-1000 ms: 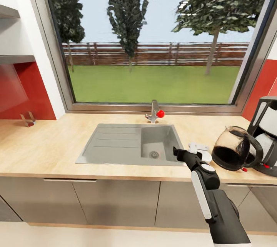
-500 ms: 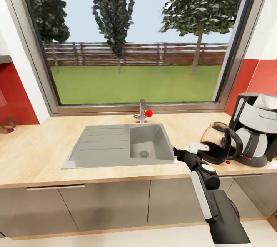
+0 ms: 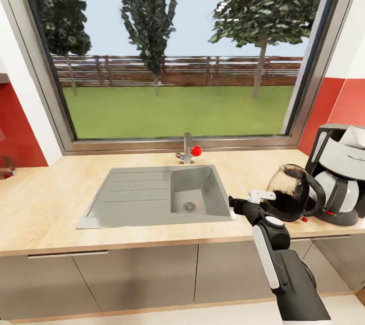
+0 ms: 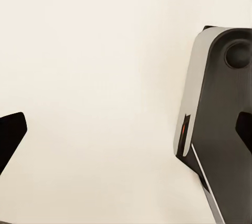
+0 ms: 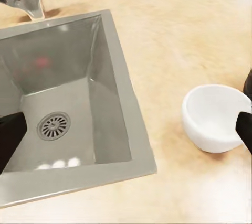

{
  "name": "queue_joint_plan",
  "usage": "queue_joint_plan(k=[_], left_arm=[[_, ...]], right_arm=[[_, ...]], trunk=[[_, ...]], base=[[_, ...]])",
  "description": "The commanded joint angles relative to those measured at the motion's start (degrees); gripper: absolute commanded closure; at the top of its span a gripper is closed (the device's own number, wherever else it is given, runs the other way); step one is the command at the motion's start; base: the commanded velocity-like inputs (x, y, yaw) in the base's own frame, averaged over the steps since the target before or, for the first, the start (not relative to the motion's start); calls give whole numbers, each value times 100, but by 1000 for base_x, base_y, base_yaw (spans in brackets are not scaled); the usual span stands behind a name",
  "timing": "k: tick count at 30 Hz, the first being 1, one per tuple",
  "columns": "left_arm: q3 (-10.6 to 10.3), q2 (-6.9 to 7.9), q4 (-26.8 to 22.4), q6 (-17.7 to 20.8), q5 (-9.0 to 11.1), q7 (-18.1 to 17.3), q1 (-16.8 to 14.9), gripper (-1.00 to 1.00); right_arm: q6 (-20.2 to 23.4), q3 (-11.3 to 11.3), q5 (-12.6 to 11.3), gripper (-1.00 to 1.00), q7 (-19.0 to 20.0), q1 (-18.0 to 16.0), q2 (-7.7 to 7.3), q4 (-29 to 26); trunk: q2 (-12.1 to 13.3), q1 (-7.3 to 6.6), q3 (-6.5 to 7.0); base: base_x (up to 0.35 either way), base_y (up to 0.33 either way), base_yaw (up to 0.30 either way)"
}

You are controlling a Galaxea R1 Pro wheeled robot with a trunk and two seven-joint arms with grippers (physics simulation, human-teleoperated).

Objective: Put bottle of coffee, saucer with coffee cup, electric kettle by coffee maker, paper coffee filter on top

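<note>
Judging the coffee cup (image 5: pixel 216 116) light, rigid, slippery: rim grasp advised at gripper's (image 5: pixel 126 129) 3 o'clock, jaws wide, empty.

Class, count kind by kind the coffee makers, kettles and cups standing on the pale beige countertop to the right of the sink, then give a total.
Black-and-silver drip coffee maker: 1
Egg-shaped clear glass kettle with black base: 1
Small white rounded cup: 1
Total: 3
</note>
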Motion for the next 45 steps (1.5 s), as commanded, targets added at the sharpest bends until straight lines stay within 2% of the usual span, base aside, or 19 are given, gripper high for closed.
queue_joint_plan(k=[1, 7, 26, 31, 34, 39, 45], left_arm=[[-42, 0, 1, -17, 15, 17, -1, -100], [-42, -4, 1, -15, 14, 16, -1, -100], [-42, -4, 7, -12, 13, 16, 27, -100], [-42, -7, 9, -7, 17, 20, 252, -100], [-42, -33, 9, 148, 12, 20, 417, -100], [-42, -42, 9, 747, 9, 30, 462, -100], [-42, -26, 9, 825, 9, 31, 469, -100]], right_arm=[[127, -34, -61, -100, -52, -5, -2, -4], [395, -325, -62, -100, -49, -5, -60, 3], [411, -336, -45, -100, -47, 3, -81, 133], [411, -336, -44, -100, -48, 4, -95, 267], [411, -336, -44, -100, -47, 10, -98, 321], [411, -336, -44, -100, -45, 10, -99, 398], [411, -336, -44, -100, -45, 12, -99, 417]], trunk=[[-11, 3, -10], [-11, 3, -10], [-11, 3, -10], [-11, 3, -10], [-11, 3, -10], [-11, 3, -10], [-11, 3, -10]], base=[[14, 0, 0], [45, 0, 0], [127, 0, 0], [5, 0, 0], [0, 0, 0], [17, 0, 0], [213, 0, 0]])
